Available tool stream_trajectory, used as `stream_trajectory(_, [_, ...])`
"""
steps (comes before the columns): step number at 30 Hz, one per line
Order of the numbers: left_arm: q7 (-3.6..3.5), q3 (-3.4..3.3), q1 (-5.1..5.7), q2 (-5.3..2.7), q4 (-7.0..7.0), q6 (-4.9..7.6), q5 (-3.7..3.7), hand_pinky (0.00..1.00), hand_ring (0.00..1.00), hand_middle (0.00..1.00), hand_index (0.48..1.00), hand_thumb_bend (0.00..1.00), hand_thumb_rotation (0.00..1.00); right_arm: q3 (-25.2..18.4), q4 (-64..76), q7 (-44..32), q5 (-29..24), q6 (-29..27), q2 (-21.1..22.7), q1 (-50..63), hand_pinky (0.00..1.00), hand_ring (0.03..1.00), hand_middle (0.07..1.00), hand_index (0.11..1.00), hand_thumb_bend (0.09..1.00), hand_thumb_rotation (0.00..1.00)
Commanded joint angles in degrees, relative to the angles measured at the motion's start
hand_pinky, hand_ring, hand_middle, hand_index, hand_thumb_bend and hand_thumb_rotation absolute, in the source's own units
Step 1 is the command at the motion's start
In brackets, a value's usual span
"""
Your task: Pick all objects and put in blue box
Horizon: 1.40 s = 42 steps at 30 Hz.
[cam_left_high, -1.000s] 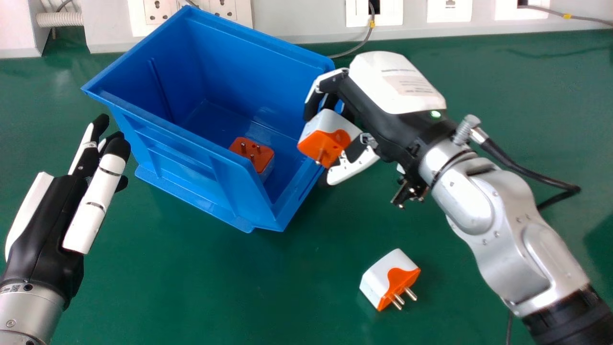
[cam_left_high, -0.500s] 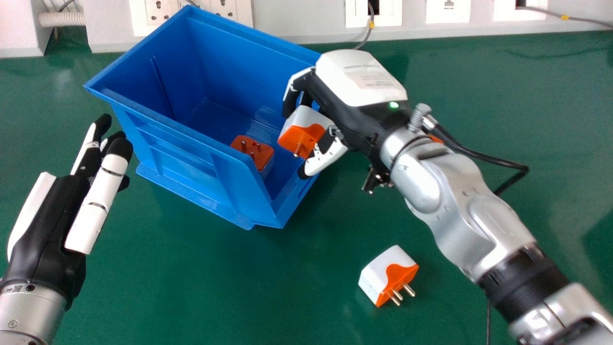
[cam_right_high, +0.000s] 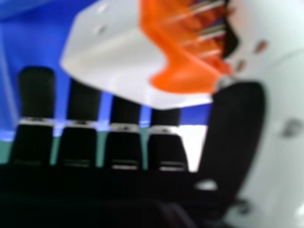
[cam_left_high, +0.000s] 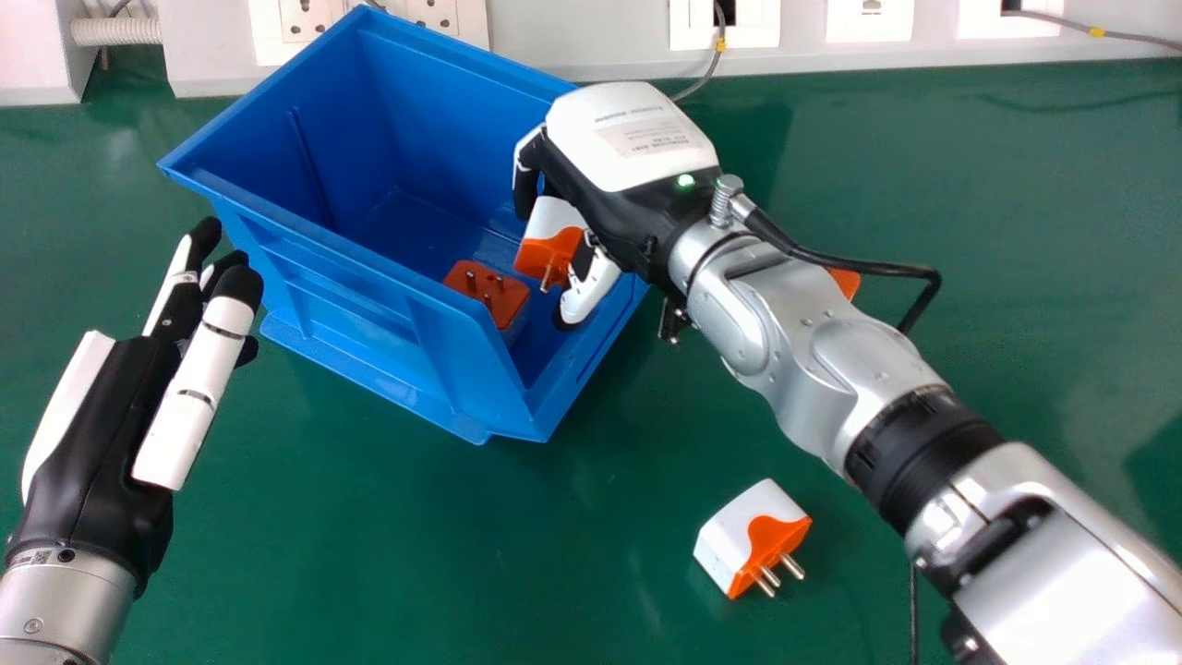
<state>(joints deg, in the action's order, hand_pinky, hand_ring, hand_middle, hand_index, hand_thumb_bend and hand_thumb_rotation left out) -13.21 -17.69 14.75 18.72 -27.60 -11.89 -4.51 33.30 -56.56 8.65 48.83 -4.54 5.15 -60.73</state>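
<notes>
Over the right part of the blue box (cam_left_high: 369, 268) is my right hand (cam_left_high: 619, 139), its fingers curled round a white and orange plug adapter (cam_left_high: 552, 231). In the right hand view the adapter (cam_right_high: 118, 57) lies between the fingers of my right hand (cam_right_high: 126, 147) and its thumb. Another adapter (cam_left_high: 489, 294), orange face and pins up, lies inside the box. A third adapter (cam_left_high: 753, 538) rests on the green table, pins toward the lower right. Orange of a further object (cam_left_high: 845, 281) peeks out behind my right forearm. My left hand (cam_left_high: 102, 443) is at the left, fingers straight.
Along the back edge of the green table (cam_left_high: 416, 554) runs a white panel with sockets (cam_left_high: 725, 26) and a grey cable (cam_left_high: 706, 74). A black cable (cam_left_high: 868, 266) loops from my right wrist above the table.
My right hand has moved left with its adapter, from the box's right edge to above its inside. Orange behind the right forearm has come into view. The left hand has barely shifted.
</notes>
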Motion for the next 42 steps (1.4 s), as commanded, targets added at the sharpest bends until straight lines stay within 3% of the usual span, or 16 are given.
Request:
stream_trajectory(1, [0.52, 0.03, 0.53, -0.09, -2.31, 0.06, 0.39, 0.9, 0.96, 0.98, 1.0, 0.46, 1.0, 0.3, -1.5, 2.3, -0.1, -0.6, -1.0, -3.9, 0.33, 0.433, 0.537, 0.465, 0.494, 0.0])
stream_trajectory(8, [1.04, 0.57, 1.57, -0.62, -3.57, -0.33, 0.5, 0.9, 0.96, 0.98, 1.0, 0.45, 1.0, -0.1, -5.5, 3.2, -1.4, -2.2, -3.3, -6.1, 0.34, 0.443, 0.528, 0.453, 0.496, 0.0])
stream_trajectory(15, [1.67, 1.16, 2.36, -1.39, -6.48, -2.48, 0.17, 0.9, 0.96, 0.98, 1.0, 0.44, 1.0, 0.4, -9.3, 3.8, -1.7, -1.4, -5.2, -8.4, 0.34, 0.442, 0.525, 0.445, 0.496, 0.0])
stream_trajectory(18, [2.38, 1.7, 2.86, -1.66, -7.97, -3.83, 1.42, 0.9, 0.96, 0.98, 1.0, 0.45, 1.0, 0.5, -10.4, 4.3, -1.6, -0.9, -6.0, -8.9, 0.34, 0.442, 0.522, 0.443, 0.497, 0.0])
stream_trajectory(21, [3.05, 2.19, 2.88, -1.7, -8.61, -5.08, 2.75, 0.9, 0.96, 0.98, 1.0, 0.48, 1.0, 0.6, -11.2, 5.0, -1.6, -0.7, -6.7, -9.2, 0.34, 0.44, 0.522, 0.444, 0.497, 0.0])
stream_trajectory(23, [3.2, 2.34, 2.66, -1.67, -8.24, -5.08, 3.51, 0.89, 0.96, 0.98, 1.0, 0.51, 1.0, 0.6, -11.5, 5.5, -1.8, -1.0, -7.3, -9.4, 0.34, 0.439, 0.522, 0.446, 0.497, 0.0])
stream_trajectory(27, [3.27, 2.58, 2.67, -1.89, -8.16, -4.86, 4.32, 0.89, 0.96, 0.97, 1.0, 0.53, 1.0, 0.3, -12.1, 5.4, -2.3, -1.8, -7.9, -9.8, 0.34, 0.434, 0.521, 0.449, 0.497, 0.0])
stream_trajectory(34, [3.46, 3.01, 3.34, -2.89, -9.38, -5.18, 4.32, 0.88, 0.96, 0.97, 1.0, 0.52, 1.0, -0.8, -12.5, 4.3, -4.7, -4.2, -8.2, -9.8, 0.35, 0.434, 0.517, 0.458, 0.498, 0.0])
stream_trajectory(42, [3.42, 3.16, 3.87, -3.16, -9.91, -5.04, 4.01, 0.88, 0.95, 0.96, 1.0, 0.49, 1.0, -0.9, -13.2, 5.1, -5.3, -5.5, -8.3, -9.2, 0.35, 0.429, 0.518, 0.484, 0.497, 0.0])
